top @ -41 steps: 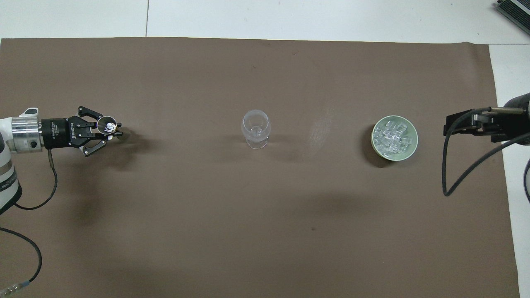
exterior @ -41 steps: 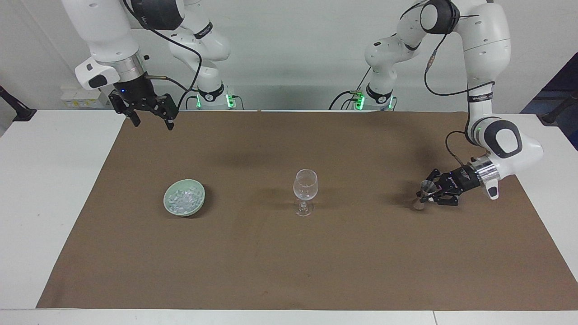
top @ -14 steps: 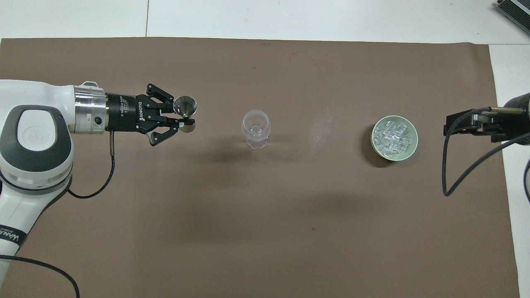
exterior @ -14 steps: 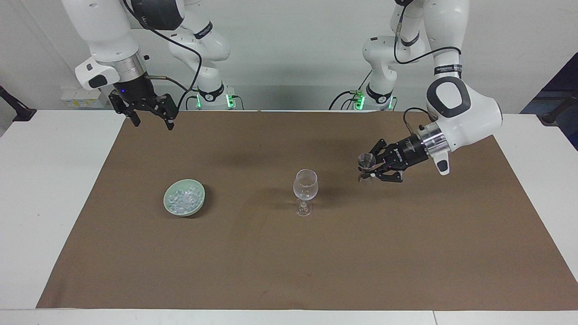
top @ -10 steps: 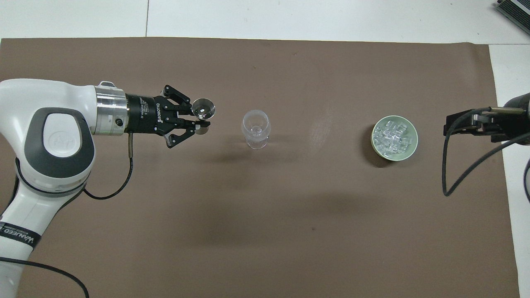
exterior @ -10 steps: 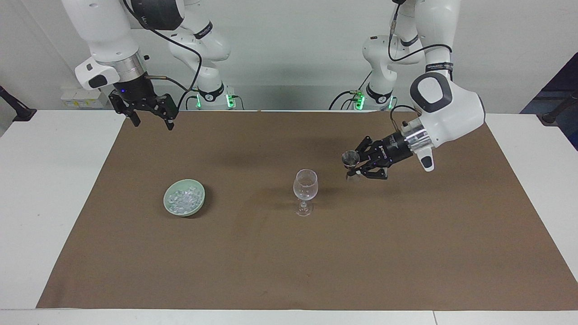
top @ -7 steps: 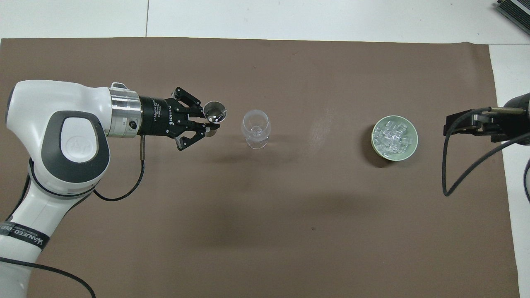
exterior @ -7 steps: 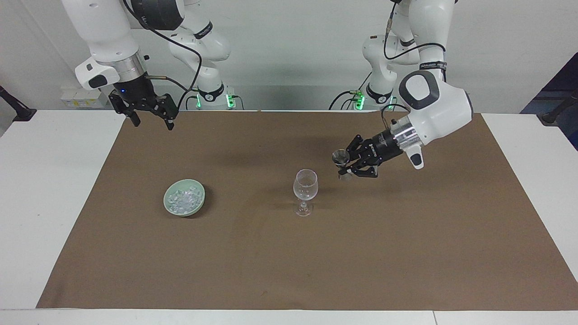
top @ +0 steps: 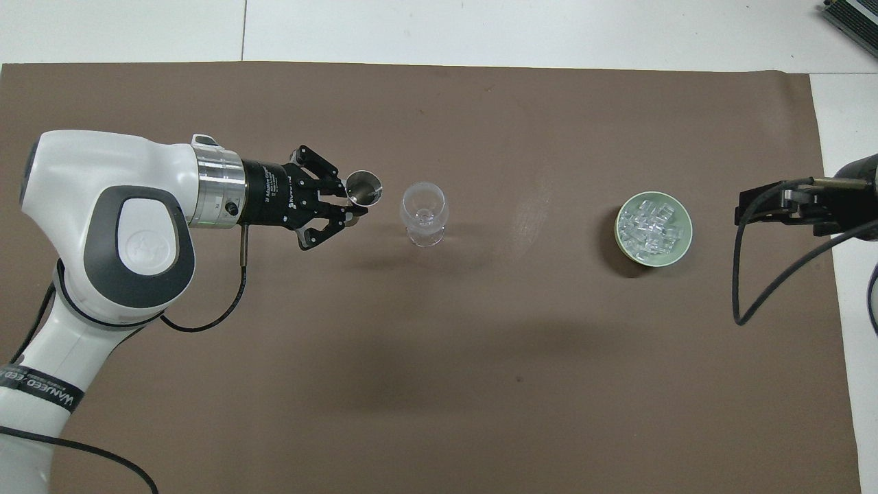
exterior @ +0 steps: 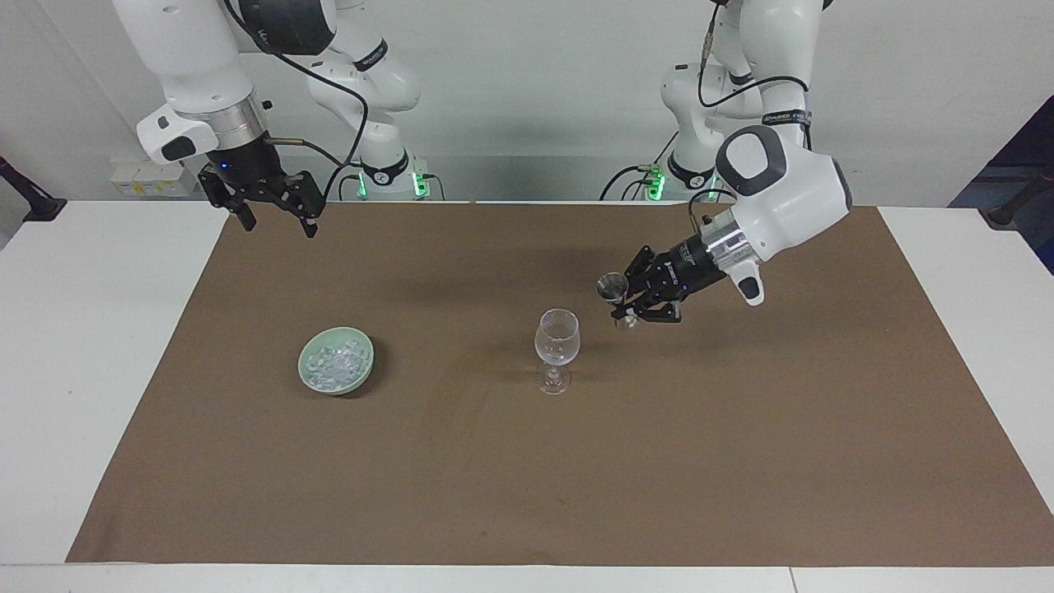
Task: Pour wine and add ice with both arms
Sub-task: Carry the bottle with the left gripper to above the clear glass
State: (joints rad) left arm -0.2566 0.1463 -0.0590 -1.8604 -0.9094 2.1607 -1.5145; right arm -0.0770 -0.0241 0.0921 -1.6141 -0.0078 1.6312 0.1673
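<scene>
Since 2.9 s ago, our left hand (exterior: 619,303) has carried the jigger (exterior: 611,288), clamped, up beside the wine glass (exterior: 557,346). Our right hand (exterior: 276,216) waits, fingers spread. Ice (exterior: 333,362) fills the green bowl (exterior: 362,375) toward the right arm's end.

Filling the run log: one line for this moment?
left gripper: holds jigger tilted beside wine glass | right gripper: waiting, open | ice: in bowl
</scene>
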